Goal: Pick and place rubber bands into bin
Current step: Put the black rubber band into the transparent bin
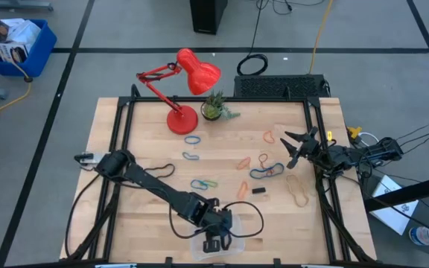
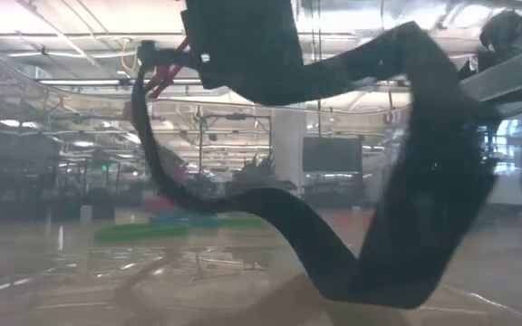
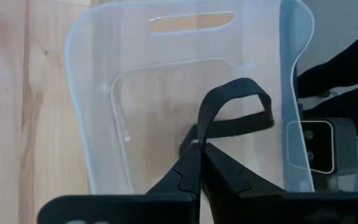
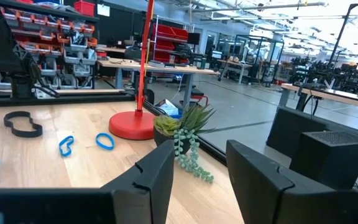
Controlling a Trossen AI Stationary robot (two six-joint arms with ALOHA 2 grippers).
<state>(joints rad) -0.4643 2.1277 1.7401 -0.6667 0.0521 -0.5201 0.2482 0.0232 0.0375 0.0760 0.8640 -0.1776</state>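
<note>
We have the left gripper (image 3: 199, 152) down over the bin (image 3: 92, 143) at the near edge of the tabletop (image 1: 147, 201), its fingers closed together on a black rubber band (image 3: 235, 112) whose loop hangs down above the bin's clear floor. The step in hand, as we judge it, is the release: we should part the fingers only when the loop hangs well inside the walls, and lift straight up so the floppy band does not cling to a pad and ride out again. The bin is light and shallow, so we would avoid pressing down or dragging sideways, which could shove it toward the table's near edge, just beside it. The right gripper (image 1: 296, 147) waits near the right side of the tabletop with its fingers partly open and nothing between them. The other rubber bands lie scattered across the middle: blue ones (image 1: 192, 140), orange ones (image 1: 242, 189), a tan loop (image 1: 298, 188) near the right arm. For the next pick we have open wood between the bin and those bands; the red lamp (image 1: 188, 78) and small plant (image 1: 214, 108) stand at the far side, well apart, while the black frame rails run along the left and right sides and limit wide sweeps.
</note>
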